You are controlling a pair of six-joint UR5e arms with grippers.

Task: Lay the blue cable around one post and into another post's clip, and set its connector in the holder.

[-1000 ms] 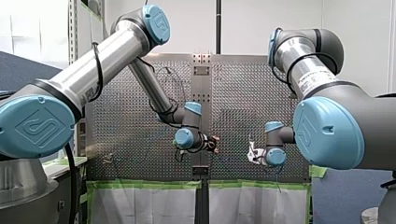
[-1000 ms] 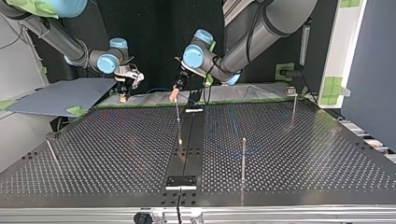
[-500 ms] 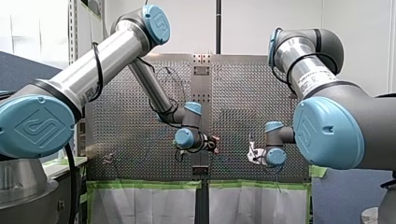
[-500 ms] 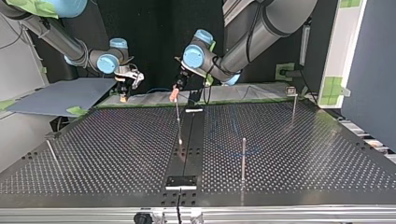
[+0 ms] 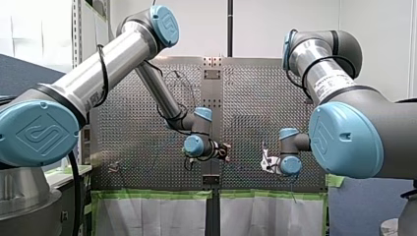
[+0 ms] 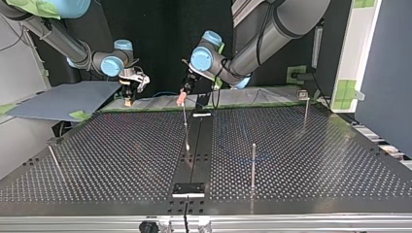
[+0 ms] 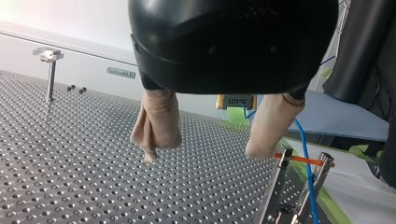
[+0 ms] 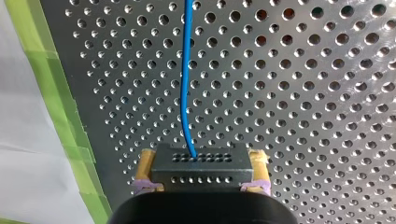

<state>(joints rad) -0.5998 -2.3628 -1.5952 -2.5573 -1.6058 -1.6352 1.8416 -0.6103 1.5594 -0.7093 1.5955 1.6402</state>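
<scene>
In the right wrist view my right gripper (image 8: 201, 186) is shut on the black connector (image 8: 201, 165), with a tan pad on each side of it. The blue cable (image 8: 186, 70) leaves the connector and runs ahead over the perforated plate. In the left wrist view my left gripper (image 7: 210, 151) is open, with nothing between its beige pads (image 7: 156, 123). Beyond them I see the held connector (image 7: 236, 100) and the blue cable (image 7: 303, 149) dropping past a forked post top with an orange band (image 7: 299, 160). In the top view my right gripper (image 6: 128, 97) hangs at the table's far edge and my left gripper (image 6: 181, 98) just above a thin post (image 6: 186, 126).
More posts stand on the table: one near the middle (image 6: 253, 162), one at the far right (image 6: 305, 109), one leaning at the left (image 6: 52, 158). A black holder plate (image 6: 189, 188) sits on the dark centre strip by the near edge. Green tape (image 8: 56, 107) lines the plate's edge.
</scene>
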